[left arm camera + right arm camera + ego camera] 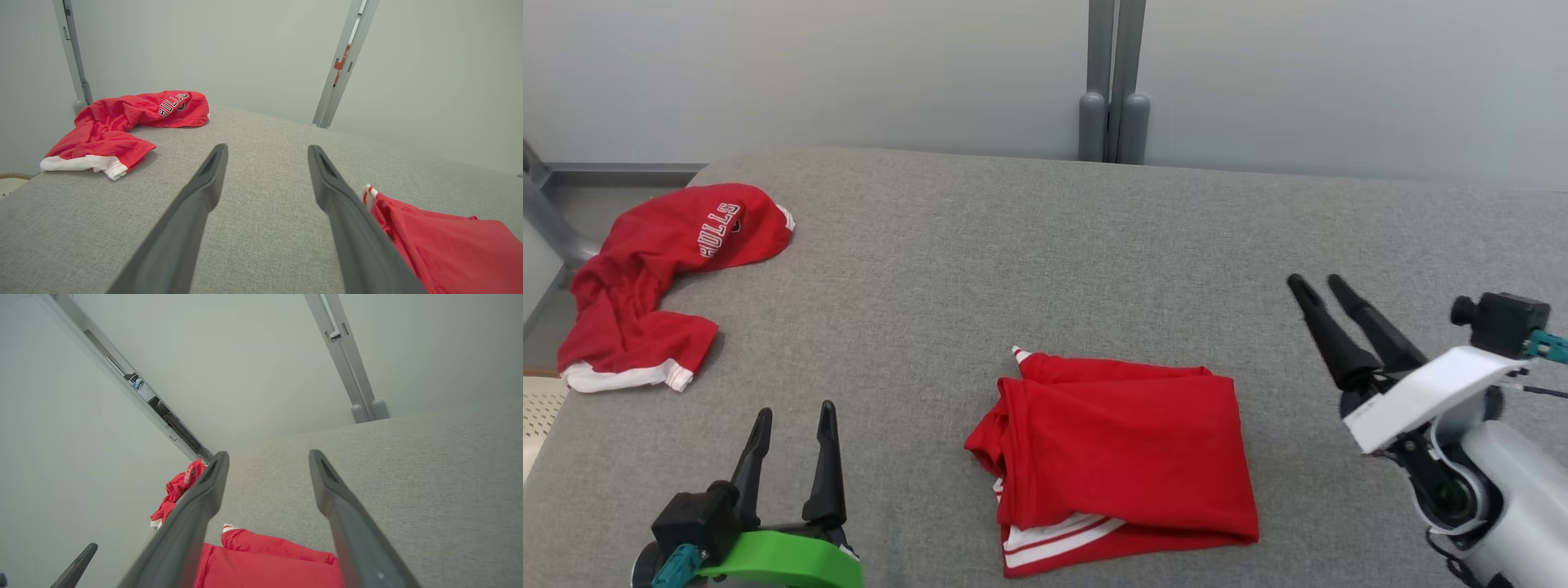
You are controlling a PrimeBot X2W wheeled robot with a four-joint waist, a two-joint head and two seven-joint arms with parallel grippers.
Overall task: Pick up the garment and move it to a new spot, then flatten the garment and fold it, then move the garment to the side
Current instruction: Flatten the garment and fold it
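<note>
A red garment (pixel 1119 441) with white stripes lies folded into a rough square on the grey fabric table (pixel 1013 261), near the front middle. It also appears at the lower right of the left wrist view (pixel 449 245) and between the fingers at the bottom of the right wrist view (pixel 269 567). My right gripper (pixel 1315 280) hovers to the right of it, open and empty (pixel 268 453). Left of the garment, near the front edge, my left gripper (pixel 796 408) is open with nothing in it (pixel 267 148).
A second red garment (pixel 662 278) with white lettering lies crumpled at the table's far left edge (pixel 122 126). A grey post (pixel 1112 82) stands against the pale wall behind the table. Bare grey fabric stretches across the back and right.
</note>
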